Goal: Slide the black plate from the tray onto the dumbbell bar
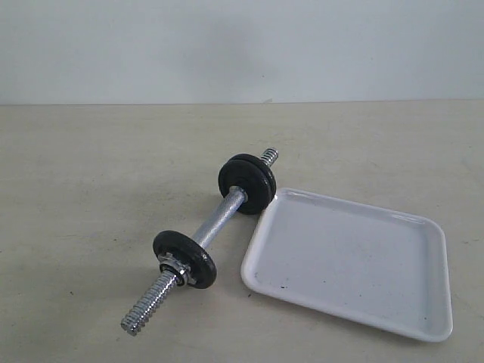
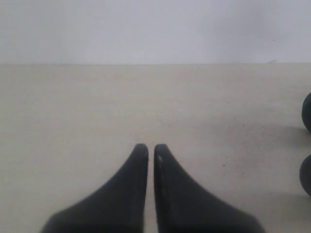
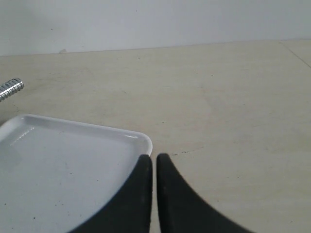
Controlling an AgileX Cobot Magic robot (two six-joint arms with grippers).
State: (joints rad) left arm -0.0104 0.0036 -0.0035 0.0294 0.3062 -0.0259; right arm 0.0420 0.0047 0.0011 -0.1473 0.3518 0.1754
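The dumbbell bar (image 1: pixel 215 219) lies slanted on the table, left of the tray (image 1: pixel 355 265). Near its far threaded end, two black discs (image 1: pixel 247 184) sit pressed together on the bar; I cannot tell which one is the black plate. Another black disc (image 1: pixel 185 259) with a chrome star nut (image 1: pixel 172 266) sits toward the near end. The white tray holds nothing. Neither gripper shows in the exterior view. My left gripper (image 2: pixel 151 148) is shut and holds nothing over bare table. My right gripper (image 3: pixel 153 158) is shut and holds nothing, at the corner of the tray (image 3: pixel 73 160).
Two dark round edges (image 2: pixel 307 111) show at the border of the left wrist view. The bar's threaded tip (image 3: pixel 10 89) shows beyond the tray in the right wrist view. A pale wall stands behind the beige table (image 1: pixel 91 174).
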